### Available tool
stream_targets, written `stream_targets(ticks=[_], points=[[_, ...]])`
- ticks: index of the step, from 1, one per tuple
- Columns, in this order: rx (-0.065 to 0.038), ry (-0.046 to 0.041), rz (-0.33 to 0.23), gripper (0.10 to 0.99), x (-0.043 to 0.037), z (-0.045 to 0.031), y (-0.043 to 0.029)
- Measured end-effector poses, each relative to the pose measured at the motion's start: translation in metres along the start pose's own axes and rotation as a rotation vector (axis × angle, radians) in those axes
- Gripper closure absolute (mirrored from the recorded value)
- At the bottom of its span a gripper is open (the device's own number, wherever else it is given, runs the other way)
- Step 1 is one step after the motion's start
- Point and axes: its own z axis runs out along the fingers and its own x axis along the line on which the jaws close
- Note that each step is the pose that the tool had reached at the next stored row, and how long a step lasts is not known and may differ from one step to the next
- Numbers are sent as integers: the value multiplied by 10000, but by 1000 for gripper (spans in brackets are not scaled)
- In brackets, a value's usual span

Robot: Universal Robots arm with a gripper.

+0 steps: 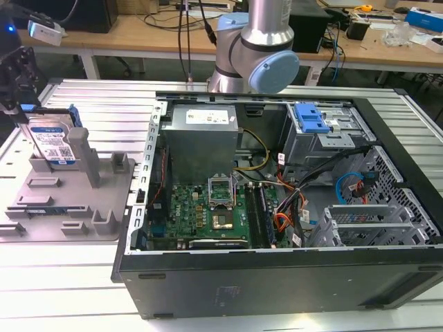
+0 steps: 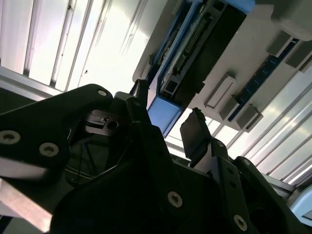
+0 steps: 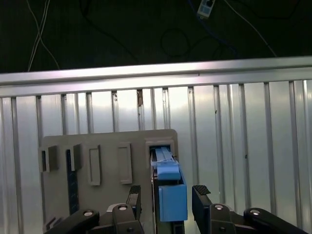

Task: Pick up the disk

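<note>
**Jaws released, straddling the disk's top edge in the fixture**

Jaws are released. My fingers (image 3: 201, 195) sit one on each side of the disk (image 3: 170, 195), and the first wrist view shows a thin gap on both sides, so no contact. The second wrist view agrees: the disk's blue rail end (image 2: 163, 114) sits between the two fingers (image 2: 195, 131).

The disk (image 1: 52, 142) stands upright on edge in a slot of the grey fixture (image 1: 76, 207), label toward the exterior camera. The fixture lies flat near the surface's (image 1: 104, 104) edge at the exterior view's left.

Room:
- Above the disk it's open apart from me.
- A tall fixture post (image 1: 83, 155) stands just beside the disk on the exterior view's right, a bit lower than the disk's top edge.
- Lower posts and slots cover the rest of the fixture (image 3: 112, 146), one of them holding a memory stick.
- A strip of bare ribbed surface (image 3: 234, 136) runs between the fixture and the surface's edge rail, with dark floor and cables beyond it.

Around:
- The open computer case (image 1: 277, 277) sits just beside the fixture on the exterior view's right, apart from the disk.
- Its blue drive-bay bracket (image 1: 310, 117) is at the case's far corner, well apart.
- My arm (image 1: 259, 41) rises behind the case.

The surface is ribbed metal and catches glare. Wooden benches (image 1: 138, 31) with cables and gear stand behind.
</note>
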Motion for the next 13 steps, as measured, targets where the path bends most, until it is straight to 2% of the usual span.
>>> stream_targets(ticks=[5, 13], points=[[6, 15, -87, 545, -19, 65, 21], [5, 16, -109, 545, -9, 88, 15]])
